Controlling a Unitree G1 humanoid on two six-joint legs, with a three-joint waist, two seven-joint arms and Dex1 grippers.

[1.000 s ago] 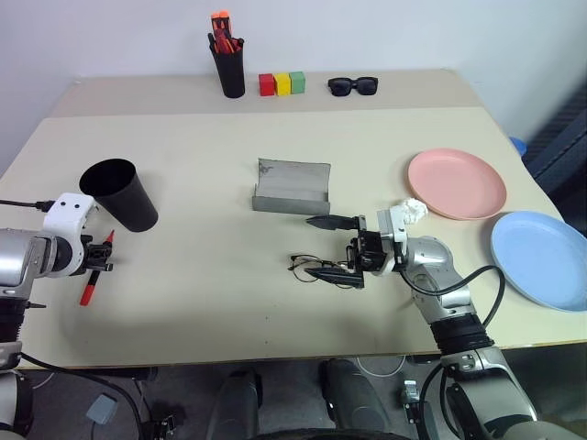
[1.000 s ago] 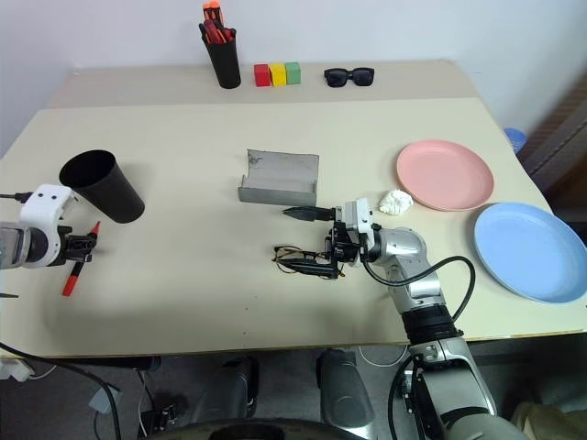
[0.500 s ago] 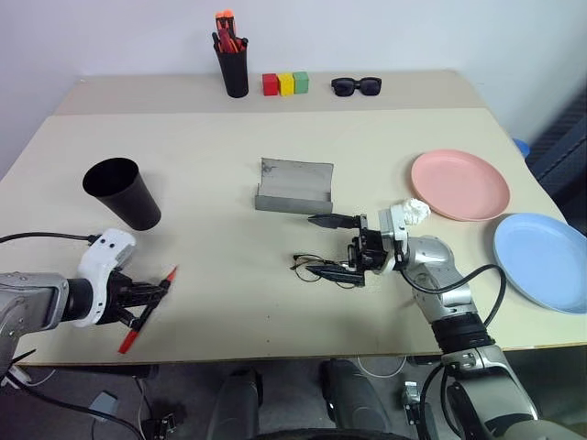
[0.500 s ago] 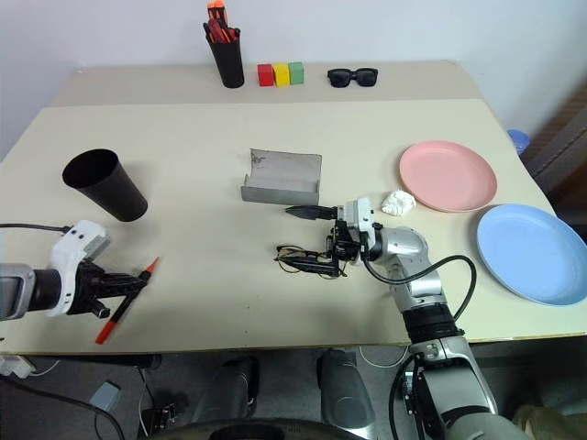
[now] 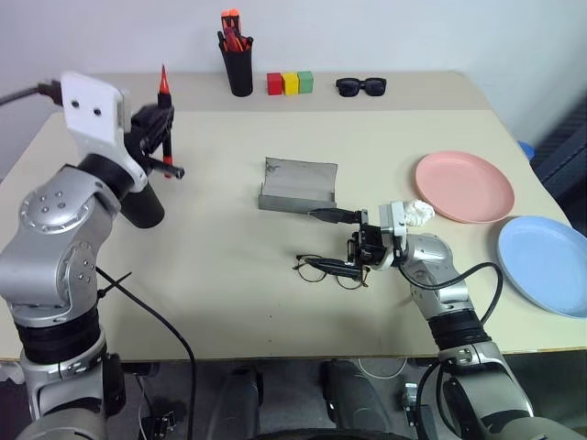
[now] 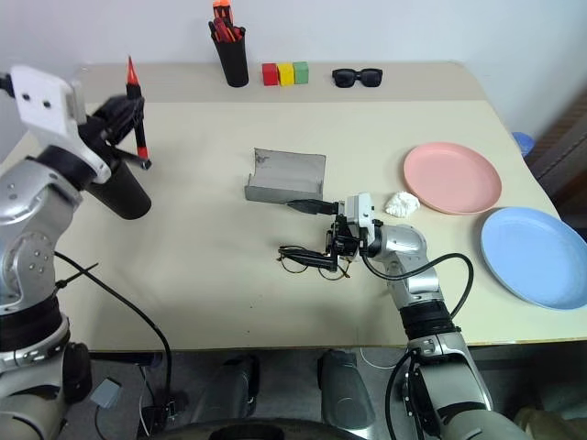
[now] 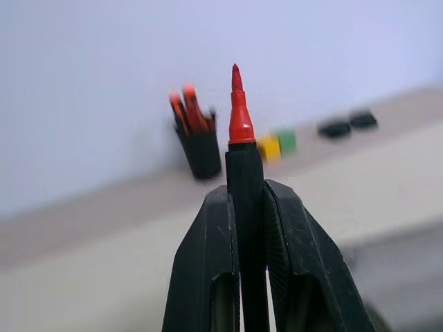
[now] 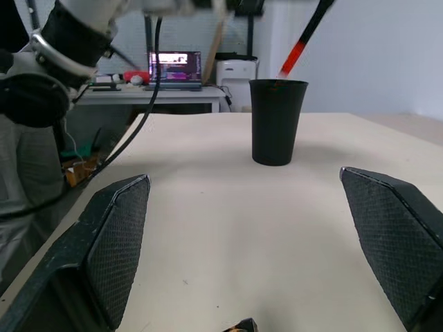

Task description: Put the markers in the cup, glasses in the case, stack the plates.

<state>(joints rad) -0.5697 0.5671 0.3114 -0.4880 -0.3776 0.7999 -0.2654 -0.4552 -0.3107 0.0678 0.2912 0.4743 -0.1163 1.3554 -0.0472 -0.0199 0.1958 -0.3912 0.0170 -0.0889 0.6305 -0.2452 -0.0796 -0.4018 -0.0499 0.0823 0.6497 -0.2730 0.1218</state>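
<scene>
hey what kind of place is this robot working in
Probably a lab or office used for robot trials. A plain beige table against a white wall holds staged props such as coloured blocks and plates, and the right wrist view shows a lit monitor on a desk behind.

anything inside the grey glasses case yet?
Nothing visible. The case lies open and its visible inside is bare grey; the strip right behind its low front wall is hidden. The glasses lie on the table nearer the robot, below the open right gripper.

Bright, even light; blurred wrist background
</scene>
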